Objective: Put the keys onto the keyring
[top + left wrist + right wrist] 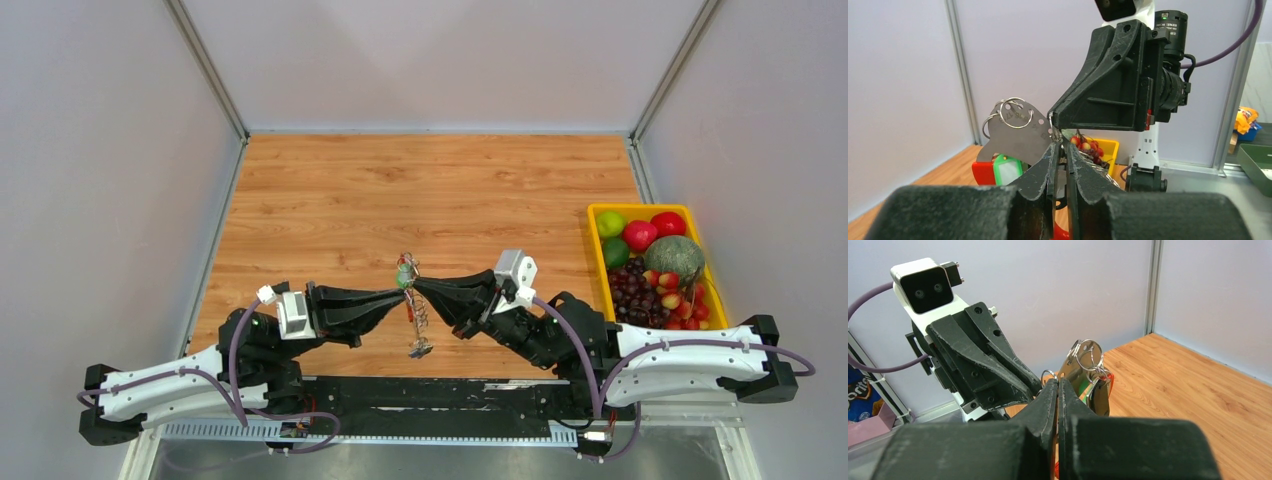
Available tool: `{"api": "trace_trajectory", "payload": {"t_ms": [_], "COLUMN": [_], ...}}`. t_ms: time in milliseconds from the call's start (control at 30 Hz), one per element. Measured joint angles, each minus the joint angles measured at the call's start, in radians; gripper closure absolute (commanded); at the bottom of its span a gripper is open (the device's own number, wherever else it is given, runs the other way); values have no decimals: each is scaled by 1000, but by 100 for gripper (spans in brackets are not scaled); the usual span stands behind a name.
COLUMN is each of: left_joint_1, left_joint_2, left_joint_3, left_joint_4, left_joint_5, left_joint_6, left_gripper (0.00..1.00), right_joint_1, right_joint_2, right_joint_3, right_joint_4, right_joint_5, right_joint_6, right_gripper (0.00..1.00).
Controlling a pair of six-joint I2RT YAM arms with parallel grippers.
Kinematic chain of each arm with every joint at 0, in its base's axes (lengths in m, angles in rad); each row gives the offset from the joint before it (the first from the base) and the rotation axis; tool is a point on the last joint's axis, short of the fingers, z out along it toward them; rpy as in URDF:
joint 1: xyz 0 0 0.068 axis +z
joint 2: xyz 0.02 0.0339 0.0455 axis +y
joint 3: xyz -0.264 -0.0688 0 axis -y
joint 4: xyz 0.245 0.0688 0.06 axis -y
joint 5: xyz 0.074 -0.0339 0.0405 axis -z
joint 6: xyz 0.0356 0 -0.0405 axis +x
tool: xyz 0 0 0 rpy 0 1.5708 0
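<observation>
Two arms meet in mid-air above the bench. The left pincer (1060, 149) shows a narrow slit between its fingers. Whether it grips anything cannot be told.

The right pincer (1057, 386) has its fingers pressed together on a thin wire ring at the top of the keyring (417, 312), which hangs clear of the bench (400, 190) between the two tips.

Below the pinch point the coiled chain dangles freely. The red loop (980, 174), the green tag (1007, 170) and a flat silver tag (1015, 132) carrying further rings cluster beside it. A dark-headed key (1098, 396) hangs among the keys in the same bunch.

The assembly is judged light, hard and slippery. The chain is limp and likely to swing, while the wire rings are stiff and springy and offer little bearing surface. The firmest holds would probably be the flat head of a key or the broad red loop, not the chain.

A yellow tray (598, 215) of fruit stands well apart at the bench's far right.
</observation>
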Motion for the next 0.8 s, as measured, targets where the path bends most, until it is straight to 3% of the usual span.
{"api": "trace_trajectory", "payload": {"t_ms": [267,800], "left_joint_1": [0,0], "left_joint_2": [0,-29], "left_joint_3": [-1,-2], "left_joint_4": [7,8], "left_joint_5": [30,25], "left_joint_6": [-7,-8], "left_gripper": [67,57], "right_joint_1": [-1,-3], "right_joint_2": [0,-21], "right_joint_3": [0,-16], "right_joint_4": [7,8], "right_joint_5": [-16,-79], "right_joint_6": [0,-6], "right_gripper": [100,100]}}
